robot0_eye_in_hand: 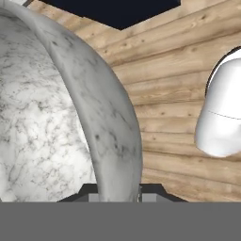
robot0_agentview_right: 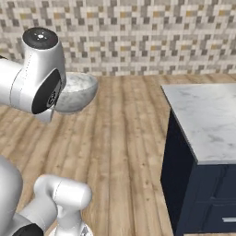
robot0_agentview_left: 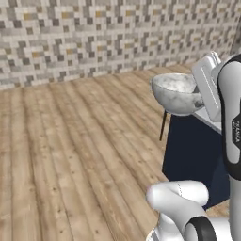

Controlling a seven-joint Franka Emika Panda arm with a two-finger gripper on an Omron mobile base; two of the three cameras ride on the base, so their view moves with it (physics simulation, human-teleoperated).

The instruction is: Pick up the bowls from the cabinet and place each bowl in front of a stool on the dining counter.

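Gripper [robot0_eye_in_hand: 115, 190] pinching rim of marbled bowl [robot0_agentview_left: 176, 94], wall clamped between fingertips so bowl hangs level in mid-air over wood floor [robot0_agentview_right: 124, 138]; dining counter [robot0_agentview_right: 207, 115] off to one side, well apart, not yet reached

The marbled bowl [robot0_agentview_left: 176, 93] clamped in the claw [robot0_eye_in_hand: 117, 193] looks like polished stone, grey-white with fine dark veins, smooth inside and out. Beyond the claw, the tabletop [robot0_agentview_right: 207, 117] is white marble with faint grey veins and a soft sheen, on a matt navy base [robot0_agentview_right: 193, 193]. Under the claw the floor [robot0_agentview_left: 70, 150] is pale wood planks with visible grain. The far wall [robot0_agentview_left: 94, 37] is small mosaic tiles in grey, beige and cream.
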